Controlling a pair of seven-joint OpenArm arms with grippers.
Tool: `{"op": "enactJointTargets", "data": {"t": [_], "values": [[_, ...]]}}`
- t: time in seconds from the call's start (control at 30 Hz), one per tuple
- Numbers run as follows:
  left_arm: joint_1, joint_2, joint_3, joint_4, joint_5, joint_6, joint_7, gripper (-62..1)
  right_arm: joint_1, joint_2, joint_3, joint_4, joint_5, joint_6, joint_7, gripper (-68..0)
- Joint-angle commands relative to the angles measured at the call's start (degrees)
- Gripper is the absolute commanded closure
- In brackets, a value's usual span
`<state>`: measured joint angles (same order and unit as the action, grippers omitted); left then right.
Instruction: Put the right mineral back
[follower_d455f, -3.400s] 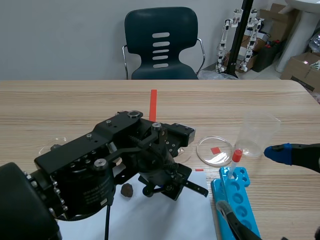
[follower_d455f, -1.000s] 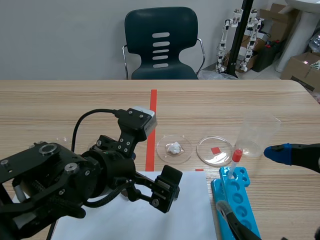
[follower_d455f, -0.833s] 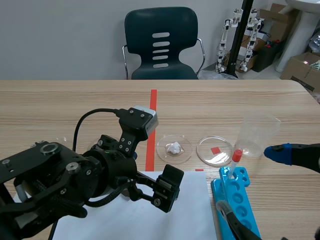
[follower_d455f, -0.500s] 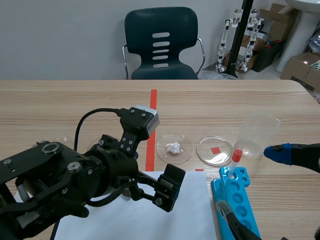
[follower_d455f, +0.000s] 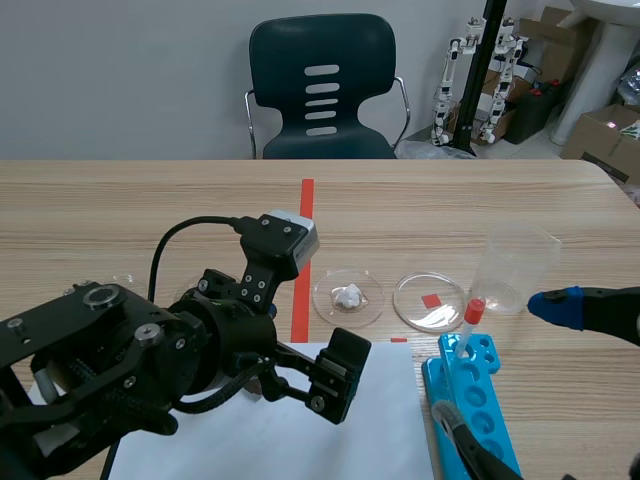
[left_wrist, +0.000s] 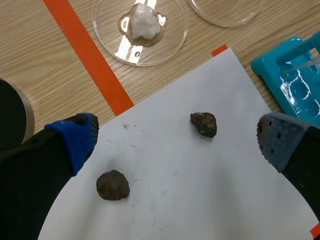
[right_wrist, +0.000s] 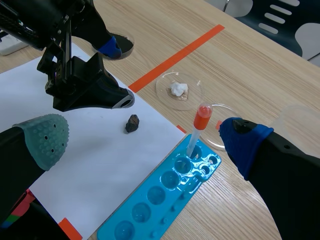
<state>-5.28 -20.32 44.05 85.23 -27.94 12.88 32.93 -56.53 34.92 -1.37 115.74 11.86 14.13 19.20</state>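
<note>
Two dark minerals lie on the white paper (left_wrist: 210, 200): one (left_wrist: 203, 124) ahead of my left gripper (left_wrist: 177, 142), the other (left_wrist: 113, 185) nearer its blue-padded finger (left_wrist: 75, 140). That gripper hangs open above them, holding nothing. A white mineral (left_wrist: 141, 22) sits in a petri dish (left_wrist: 172, 42) beyond the paper. In the scene view the left arm (follower_d455f: 150, 360) hides both dark minerals. My right gripper (right_wrist: 145, 142) is open over the blue tray (right_wrist: 165, 195) and sees one dark mineral (right_wrist: 132, 123) beside the left gripper (right_wrist: 95, 90).
An empty petri dish (follower_d455f: 430, 302) and a clear beaker (follower_d455f: 515, 268) stand right of the dish with the white mineral (follower_d455f: 347, 297). A tube with a red cap (follower_d455f: 472, 315) stands in the blue tray (follower_d455f: 480, 400). A chair (follower_d455f: 322, 90) stands behind the table.
Since the earliest frame the left arm has risen and turned, its gripper now hanging higher over the paper. Over the last second it has barely shifted. The right arm has kept still.
</note>
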Motion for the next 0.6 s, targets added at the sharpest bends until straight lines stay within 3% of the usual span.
{"op": "enactJointTargets", "data": {"t": [0.0, 0.57], "values": [[-0.46, 0.42, -0.35, 0.35, -0.13, -0.15, -0.57, -62.3, 0.35, -0.02, 0.33, 0.28, 0.39, -0.20, 0.66, -63.8], [-0.46, 0.42, -0.35, 0.35, 0.55, -0.15, -0.55, -62.3, 0.35, -0.02, 0.33, 0.28, 0.39, -0.20, 0.66, -63.8]]}}
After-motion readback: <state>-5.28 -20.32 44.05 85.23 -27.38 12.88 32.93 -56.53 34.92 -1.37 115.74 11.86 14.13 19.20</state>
